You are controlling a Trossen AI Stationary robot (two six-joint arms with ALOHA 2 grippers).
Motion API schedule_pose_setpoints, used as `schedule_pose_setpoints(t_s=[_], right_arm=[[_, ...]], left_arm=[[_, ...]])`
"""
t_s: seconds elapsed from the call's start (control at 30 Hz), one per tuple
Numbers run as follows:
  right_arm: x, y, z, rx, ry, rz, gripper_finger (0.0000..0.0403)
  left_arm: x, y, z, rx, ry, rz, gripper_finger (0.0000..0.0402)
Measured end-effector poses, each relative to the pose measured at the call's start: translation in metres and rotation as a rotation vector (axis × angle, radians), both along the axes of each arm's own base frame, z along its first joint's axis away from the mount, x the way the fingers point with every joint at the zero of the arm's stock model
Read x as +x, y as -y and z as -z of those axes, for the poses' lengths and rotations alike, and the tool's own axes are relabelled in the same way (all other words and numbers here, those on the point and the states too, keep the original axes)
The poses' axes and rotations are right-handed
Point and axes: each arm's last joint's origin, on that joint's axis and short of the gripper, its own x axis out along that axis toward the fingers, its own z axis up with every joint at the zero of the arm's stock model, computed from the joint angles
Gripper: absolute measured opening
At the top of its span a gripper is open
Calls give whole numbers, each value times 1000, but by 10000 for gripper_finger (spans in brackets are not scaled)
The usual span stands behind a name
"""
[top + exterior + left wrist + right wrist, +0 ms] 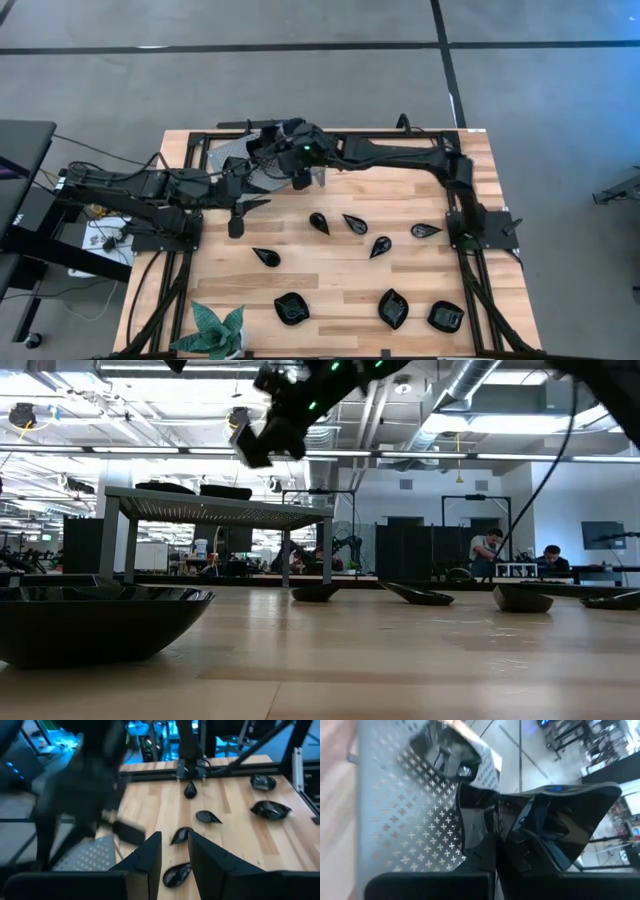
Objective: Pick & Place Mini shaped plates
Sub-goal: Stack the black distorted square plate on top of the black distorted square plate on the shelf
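Right tool (496,837) gripping glossy black plate (555,820), perforated stand (405,805)

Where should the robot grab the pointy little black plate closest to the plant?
Probably by its raised rim along a long side, coming straight down from above, one finger inside and one outside. The teardrop plate lies flat, open side up, with bare table around it, so nothing blocks the hand.

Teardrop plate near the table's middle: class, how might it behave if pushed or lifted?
The teardrop plate looks rigid and glossy, so it would probably slide on the table, not bend. Low and shallow, it seems unlikely to tip; its point may make it pivot. The right gripper holds a similar plate by its rim, so edges seem grippable.
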Motion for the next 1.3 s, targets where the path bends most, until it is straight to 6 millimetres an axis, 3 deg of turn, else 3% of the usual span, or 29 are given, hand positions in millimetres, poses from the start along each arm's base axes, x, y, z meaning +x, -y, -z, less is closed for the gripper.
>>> schedule_pose_setpoints(t_s=[0.3,0.67,1.03,1.3], right_arm=[[30,10,21,-30,-39,69,0],[32,28,34,-31,-40,103,5],[31,25,34,-21,-63,94,94],[34,9,33,-33,-80,84,131]], left_arm=[[0,0,0,1,-2,-3,97],[0,0,0,47,-12,13,97],[0,0,0,47,-12,13,97],[0,0,0,47,-12,13,97]])
